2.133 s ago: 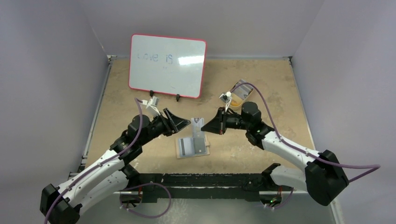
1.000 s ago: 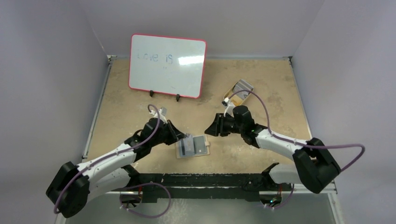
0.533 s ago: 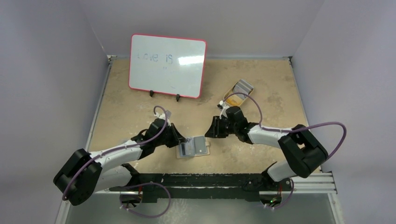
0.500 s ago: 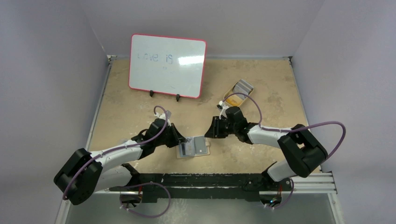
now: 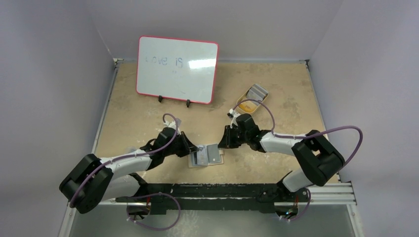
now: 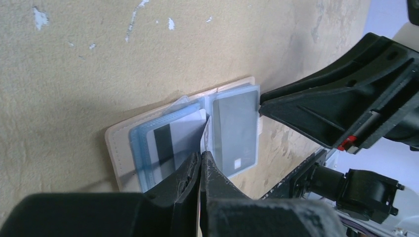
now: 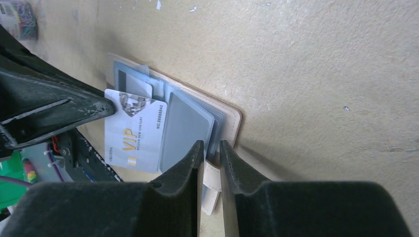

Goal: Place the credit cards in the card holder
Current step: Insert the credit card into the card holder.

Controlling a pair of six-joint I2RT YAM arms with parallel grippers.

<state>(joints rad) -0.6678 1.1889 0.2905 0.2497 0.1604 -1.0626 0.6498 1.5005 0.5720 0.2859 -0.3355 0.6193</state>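
Note:
The tan card holder [image 5: 215, 159] lies open on the table, grey pockets up [image 6: 235, 129] [image 7: 185, 129]. My left gripper [image 5: 198, 148] [image 6: 202, 154] is shut on a white credit card marked VIP [image 7: 132, 134]. It stands on edge [image 6: 203, 132] over the holder's middle fold. A second card with a black stripe [image 6: 168, 140] sits in the left pocket. My right gripper [image 5: 221, 146] [image 7: 211, 143] stands at the holder's right edge. Its jaws are a narrow gap apart, astride the white snap tab [image 7: 213, 177], with space left beside it.
A tan oval dish [image 5: 245, 104] with grey cards [image 5: 257, 91] in it sits behind the right arm. The red-rimmed whiteboard [image 5: 177, 69] stands at the back left. Both arms stretch low over the table's front middle, their fingertips close together.
My left gripper has brought the card down from above the table to the holder's fold. The right gripper has moved in to the holder's right edge, and its jaws have opened and are now closing.

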